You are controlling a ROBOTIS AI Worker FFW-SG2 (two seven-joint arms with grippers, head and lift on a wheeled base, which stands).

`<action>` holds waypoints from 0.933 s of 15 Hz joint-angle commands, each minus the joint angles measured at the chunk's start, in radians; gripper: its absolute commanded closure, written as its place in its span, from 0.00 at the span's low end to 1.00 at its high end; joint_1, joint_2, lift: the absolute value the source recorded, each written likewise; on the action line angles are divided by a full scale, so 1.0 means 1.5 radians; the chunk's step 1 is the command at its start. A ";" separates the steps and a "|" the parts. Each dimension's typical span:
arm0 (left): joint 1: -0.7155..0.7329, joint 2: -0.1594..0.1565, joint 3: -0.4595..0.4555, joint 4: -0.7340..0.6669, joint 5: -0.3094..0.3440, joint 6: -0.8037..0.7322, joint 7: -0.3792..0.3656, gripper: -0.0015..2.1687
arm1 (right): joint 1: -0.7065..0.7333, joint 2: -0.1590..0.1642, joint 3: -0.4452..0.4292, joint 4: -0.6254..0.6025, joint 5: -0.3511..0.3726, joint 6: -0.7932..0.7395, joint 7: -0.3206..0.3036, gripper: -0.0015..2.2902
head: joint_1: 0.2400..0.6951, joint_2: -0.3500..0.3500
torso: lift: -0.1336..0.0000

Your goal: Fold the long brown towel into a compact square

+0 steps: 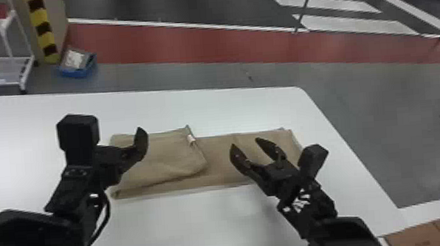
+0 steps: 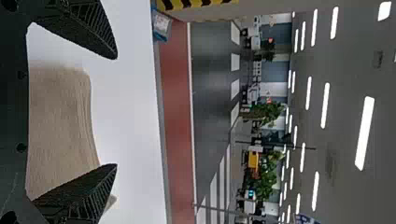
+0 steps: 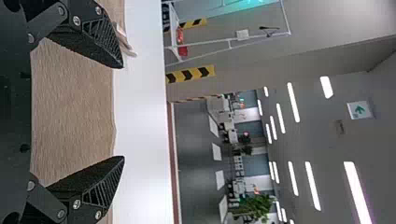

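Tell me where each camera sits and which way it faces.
Head view: on the robot's head, facing forward and down at the towel and table; left gripper and right gripper show.
Left wrist view: on the left wrist, facing across the towel into the room; its own open gripper shows.
Right wrist view: on the right wrist, facing similarly, its open gripper framing towel.
Head and left wrist views share the blue box.

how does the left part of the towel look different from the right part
The left part has a flap folded over on top, while the right part has no such flap on it. The left part has a pale tag at its flap's edge; no tag is visible on the right part. Both are brown cloth on the white table.
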 commanded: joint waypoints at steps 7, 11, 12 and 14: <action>0.053 0.047 0.071 0.000 0.004 -0.080 -0.031 0.02 | -0.115 0.060 0.135 0.044 0.089 0.109 -0.093 0.13 | 1.00 0.53 | 0.07; 0.047 0.047 0.070 0.016 0.005 -0.090 -0.042 0.02 | -0.133 0.060 0.135 0.053 0.100 0.129 -0.096 0.13 | 1.00 0.54 | 0.07; 0.046 0.047 0.069 0.017 0.005 -0.090 -0.042 0.02 | -0.138 0.060 0.135 0.058 0.100 0.150 -0.096 0.17 | 1.00 0.54 | 0.07; 0.044 0.047 0.068 0.017 0.005 -0.090 -0.042 0.02 | -0.144 0.060 0.137 0.060 0.108 0.170 -0.097 0.18 | 1.00 0.54 | 0.07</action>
